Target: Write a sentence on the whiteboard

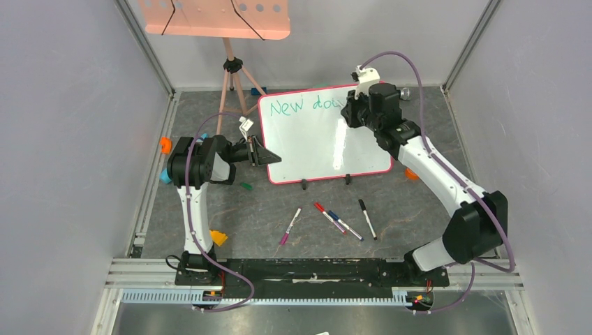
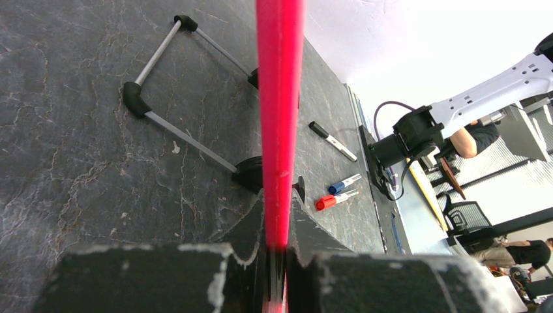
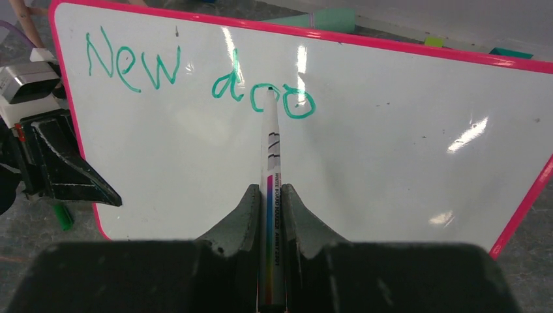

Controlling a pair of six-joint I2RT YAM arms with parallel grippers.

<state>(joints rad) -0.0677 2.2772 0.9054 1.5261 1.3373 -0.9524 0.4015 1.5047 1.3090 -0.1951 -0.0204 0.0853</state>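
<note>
My left jaws are pressed together on the left edge of the large glossy white whiteboard with a thin pink-red frame (image 1: 317,143). The frame runs straight between my black fingers (image 2: 244,228). The board stands tilted on two small black feet (image 1: 304,184) on the dark grey marbled counter (image 1: 265,209).

My right jaws pinch a white-barrelled marker with a green tip (image 3: 269,150). Its tip is just off the board, over the green handwritten sentence (image 3: 195,75), which reads "New doo". My right arm hangs over the board's upper right corner and hides the end of that line from above.

In front of the board, four loose markers lie apart from it: pink-capped (image 1: 290,227), red-capped (image 1: 322,211), blue-capped (image 1: 345,227) and black (image 1: 367,219). A small green cap (image 1: 246,185) lies near the board's lower left corner. Behind its upper left corner stands a salmon-pink perforated tray on a tripod (image 1: 216,17).
</note>
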